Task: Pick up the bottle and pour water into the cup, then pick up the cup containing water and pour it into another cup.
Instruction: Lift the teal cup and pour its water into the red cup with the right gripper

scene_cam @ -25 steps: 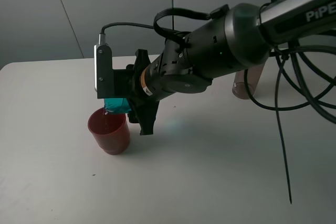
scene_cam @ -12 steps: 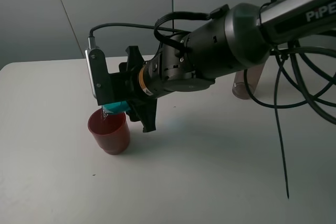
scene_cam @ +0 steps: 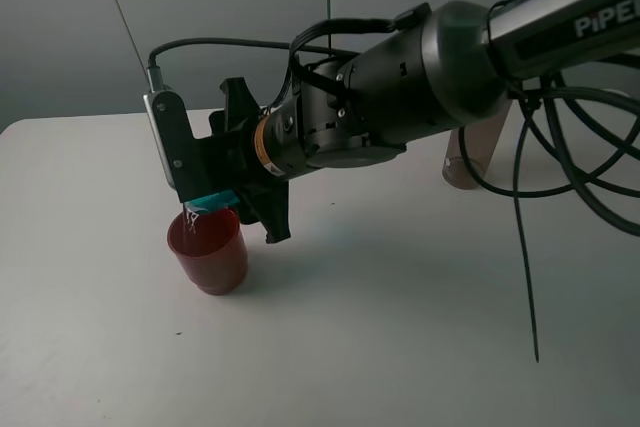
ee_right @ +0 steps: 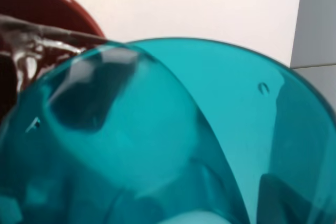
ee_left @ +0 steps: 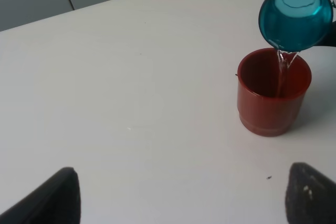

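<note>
Tipped further than before, the right gripper (scene_cam: 228, 195) stays clamped on the small teal translucent plastic tumbler (ee_left: 296, 14), streaming water (ee_left: 283, 69) into the squat dull-red plastic cup (ee_left: 273, 100) just below. This looks like the final pour. Next it should drain, then be set upright.

We find the tilted cup (scene_cam: 214, 200) just above the upright cup (scene_cam: 208, 252), left on the table (scene_cam: 400, 327). The bottle (scene_cam: 466, 165) stands back right.
</note>
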`<state>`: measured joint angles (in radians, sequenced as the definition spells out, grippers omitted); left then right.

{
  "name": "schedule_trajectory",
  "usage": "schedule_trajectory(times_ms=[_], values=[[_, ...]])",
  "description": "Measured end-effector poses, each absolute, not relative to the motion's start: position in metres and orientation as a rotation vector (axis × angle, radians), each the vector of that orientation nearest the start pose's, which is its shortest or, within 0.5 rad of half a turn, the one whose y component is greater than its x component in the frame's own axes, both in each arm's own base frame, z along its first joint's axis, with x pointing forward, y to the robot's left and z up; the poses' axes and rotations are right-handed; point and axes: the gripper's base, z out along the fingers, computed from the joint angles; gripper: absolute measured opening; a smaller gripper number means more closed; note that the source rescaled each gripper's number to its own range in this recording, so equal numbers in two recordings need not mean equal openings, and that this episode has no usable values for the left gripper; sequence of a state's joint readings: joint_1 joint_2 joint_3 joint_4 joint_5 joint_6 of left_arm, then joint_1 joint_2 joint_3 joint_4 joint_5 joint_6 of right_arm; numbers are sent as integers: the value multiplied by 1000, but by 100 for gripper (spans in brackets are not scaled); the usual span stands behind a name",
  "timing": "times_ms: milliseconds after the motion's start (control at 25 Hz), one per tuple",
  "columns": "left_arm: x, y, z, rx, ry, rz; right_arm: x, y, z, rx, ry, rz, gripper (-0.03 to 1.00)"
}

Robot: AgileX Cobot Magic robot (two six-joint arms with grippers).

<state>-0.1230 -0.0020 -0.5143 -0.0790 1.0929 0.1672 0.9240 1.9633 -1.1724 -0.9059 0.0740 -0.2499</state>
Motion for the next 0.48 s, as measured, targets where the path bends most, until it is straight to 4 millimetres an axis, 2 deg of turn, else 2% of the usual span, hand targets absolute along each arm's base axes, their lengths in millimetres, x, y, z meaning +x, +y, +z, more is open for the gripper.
schedule_trajectory(times_ms=[480], values=[[-9,-5,279,303,2036,-67,260,328,164,-2025,1115,-230,8]])
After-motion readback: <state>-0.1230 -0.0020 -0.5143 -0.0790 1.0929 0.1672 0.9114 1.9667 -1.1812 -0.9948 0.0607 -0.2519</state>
